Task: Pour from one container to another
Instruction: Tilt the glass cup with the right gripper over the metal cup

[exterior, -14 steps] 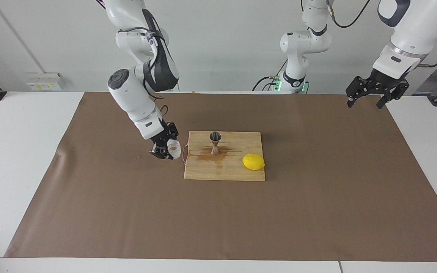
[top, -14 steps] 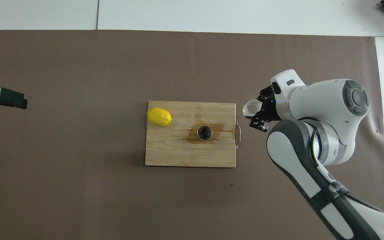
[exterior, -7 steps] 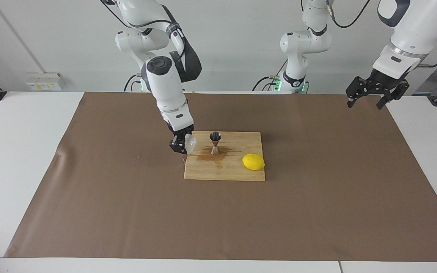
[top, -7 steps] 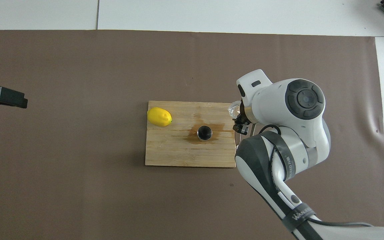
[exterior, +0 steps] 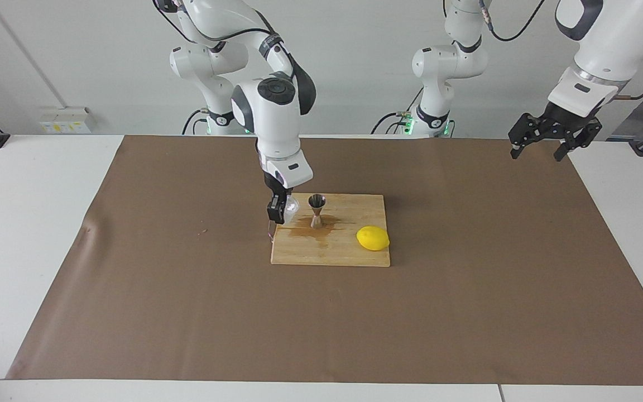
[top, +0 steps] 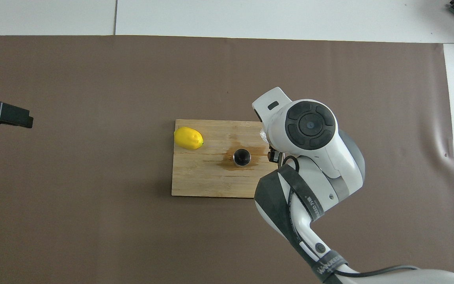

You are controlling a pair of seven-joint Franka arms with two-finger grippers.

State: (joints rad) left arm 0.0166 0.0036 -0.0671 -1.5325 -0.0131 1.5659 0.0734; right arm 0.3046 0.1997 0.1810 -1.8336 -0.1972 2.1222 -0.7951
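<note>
My right gripper (exterior: pixel 281 212) is shut on the translucent-white textured cup (exterior: pixel 291 206), carried well above the wooden board (exterior: pixel 349 252) at its end toward the right arm. The cup looks tilted, a short gap away from the jigger. The steel hourglass jigger (exterior: pixel 316 210) stands upright on the board, with its open mouth (top: pixel 242 157) showing in the overhead view. There the right wrist (top: pixel 307 126) covers most of the cup and gripper. My left gripper (exterior: pixel 538 153) hangs open and holds nothing, high over the table's end by the left arm; it also shows as the left gripper (top: pixel 3 115) in the overhead view.
A yellow lemon (exterior: pixel 373 238) lies on the board toward the left arm's end. A brown wet stain (exterior: pixel 306 230) spreads on the wood around the jigger's foot. The board has a thin wire handle (exterior: pixel 269 230) at the right arm's end. A brown mat (exterior: pixel 187 312) covers the table.
The right arm has swung the cup from over the mat beside the board to over the board's end, close to the jigger, and its wrist has turned. The left arm has not moved.
</note>
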